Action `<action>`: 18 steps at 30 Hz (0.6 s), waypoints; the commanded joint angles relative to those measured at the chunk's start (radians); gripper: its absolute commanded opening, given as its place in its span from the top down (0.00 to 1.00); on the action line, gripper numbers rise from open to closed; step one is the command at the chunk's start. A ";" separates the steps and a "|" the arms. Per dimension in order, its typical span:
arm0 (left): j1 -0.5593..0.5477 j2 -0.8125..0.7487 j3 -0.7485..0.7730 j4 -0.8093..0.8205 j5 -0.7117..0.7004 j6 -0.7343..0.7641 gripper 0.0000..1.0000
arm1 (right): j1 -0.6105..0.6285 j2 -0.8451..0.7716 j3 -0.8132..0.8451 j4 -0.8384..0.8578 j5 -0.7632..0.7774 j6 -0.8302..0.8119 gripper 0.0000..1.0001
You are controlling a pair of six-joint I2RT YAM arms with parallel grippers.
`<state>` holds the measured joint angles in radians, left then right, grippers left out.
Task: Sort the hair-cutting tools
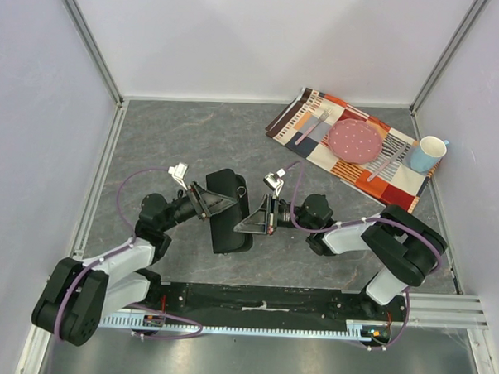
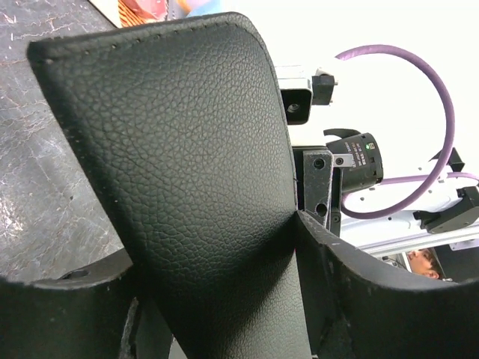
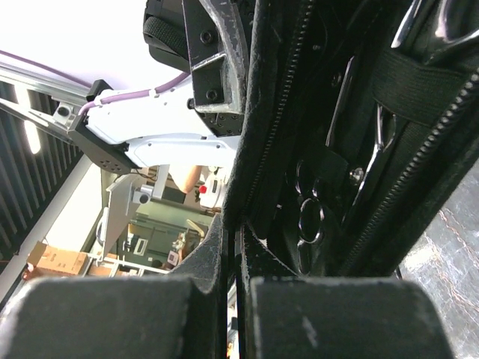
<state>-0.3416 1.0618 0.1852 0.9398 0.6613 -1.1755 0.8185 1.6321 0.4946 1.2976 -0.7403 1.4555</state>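
Observation:
The black case (image 1: 225,223) is in the air above the middle of the table, held between both arms. My left gripper (image 1: 209,203) is closing on its leather-grain cover (image 2: 187,149), which fills the left wrist view between the fingers. My right gripper (image 1: 256,217) is shut on the thin zippered edge of the other flap (image 3: 247,149). Inside the open case, the right wrist view shows silver scissors with ring handles (image 3: 310,217) tucked under a black elastic strap (image 3: 419,90), and a second pair's handles (image 3: 423,22) at the top right. I cannot make out the black hair clips.
A patterned placemat (image 1: 319,111) at the back right carries a pink plate (image 1: 355,140), a pale fork (image 1: 312,128), a pale knife (image 1: 389,162) and a blue cup (image 1: 427,153). White walls close in the grey table on three sides.

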 commanded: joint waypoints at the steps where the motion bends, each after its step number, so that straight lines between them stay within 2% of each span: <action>1: -0.008 -0.048 0.062 0.019 0.000 0.046 0.38 | 0.021 -0.035 0.024 0.269 -0.070 -0.023 0.99; 4: -0.008 -0.077 0.080 -0.027 -0.003 0.063 0.39 | 0.021 -0.087 0.019 0.134 -0.077 -0.098 0.77; 6: -0.008 -0.092 0.099 -0.061 -0.008 0.085 0.41 | 0.021 -0.126 0.024 0.037 -0.074 -0.157 0.68; 7: -0.008 -0.109 0.106 -0.093 -0.009 0.091 0.42 | 0.021 -0.165 0.030 -0.080 -0.071 -0.219 0.58; 9: -0.008 -0.124 0.125 -0.125 -0.014 0.112 0.44 | 0.019 -0.202 0.050 -0.196 -0.061 -0.286 0.49; 14: -0.007 -0.171 0.161 -0.229 -0.025 0.151 0.45 | -0.004 -0.337 0.113 -0.620 -0.013 -0.519 0.39; 15: -0.007 -0.175 0.168 -0.245 -0.025 0.163 0.46 | -0.018 -0.385 0.125 -0.773 0.008 -0.570 0.38; 18: -0.007 -0.192 0.186 -0.288 -0.022 0.178 0.46 | -0.038 -0.489 0.177 -1.081 0.137 -0.762 0.35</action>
<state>-0.3500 0.9058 0.3080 0.6983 0.6510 -1.0695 0.8093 1.2770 0.5808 0.6930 -0.7448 1.0031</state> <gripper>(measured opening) 0.547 0.625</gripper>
